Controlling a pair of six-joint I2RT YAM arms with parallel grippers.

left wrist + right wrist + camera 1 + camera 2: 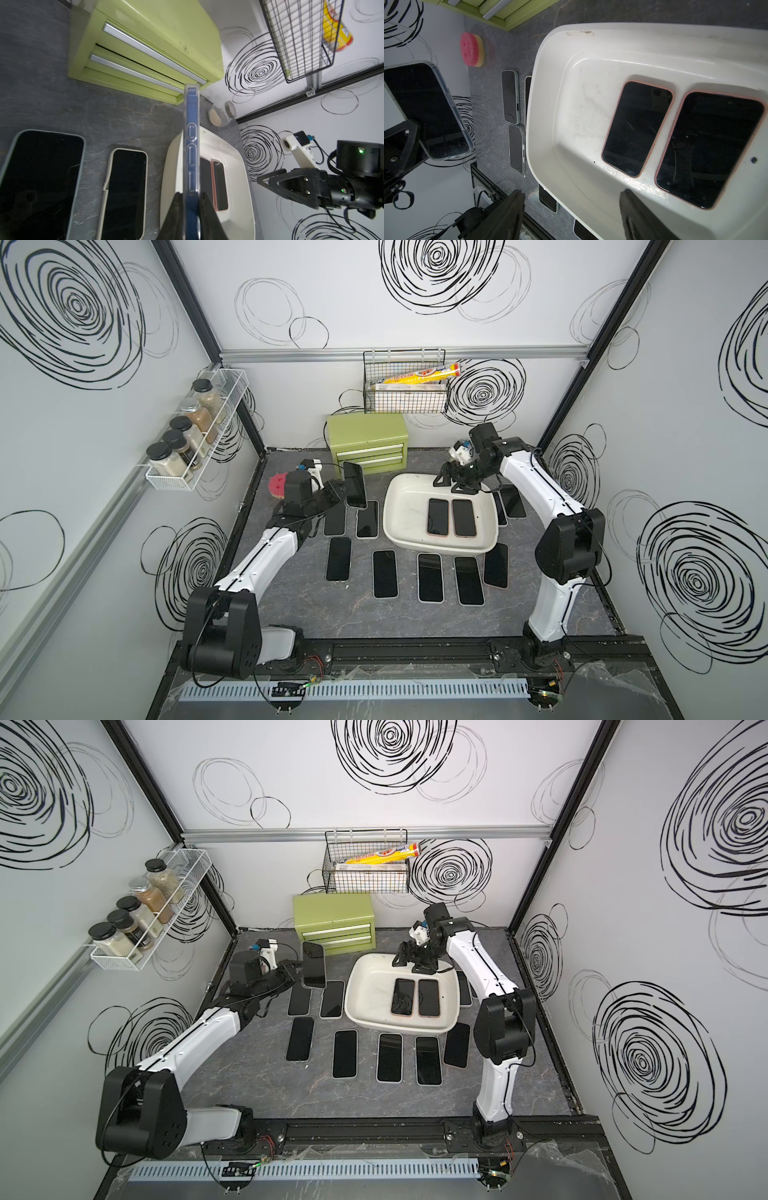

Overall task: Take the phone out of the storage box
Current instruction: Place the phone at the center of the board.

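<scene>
The storage box (405, 510) is a shallow white tub in the middle of the table. Two phones in pinkish cases (437, 516) (464, 517) lie side by side on its floor, screens up, as the right wrist view shows (636, 128) (708, 149). My left gripper (340, 491) is shut on a third phone (354, 484) in a clear case. It holds that phone on edge in the air, left of the box (192, 135). My right gripper (451, 483) hangs open over the box's far right rim with nothing between its fingers (572, 193).
Several dark-screened phones (385, 573) lie flat on the grey table to the left, front and right of the box. A green two-drawer chest (365, 439) stands behind, under a black wire basket (405, 398). A pink sponge (277, 485) sits far left and a spice rack (195, 435) hangs on the left wall.
</scene>
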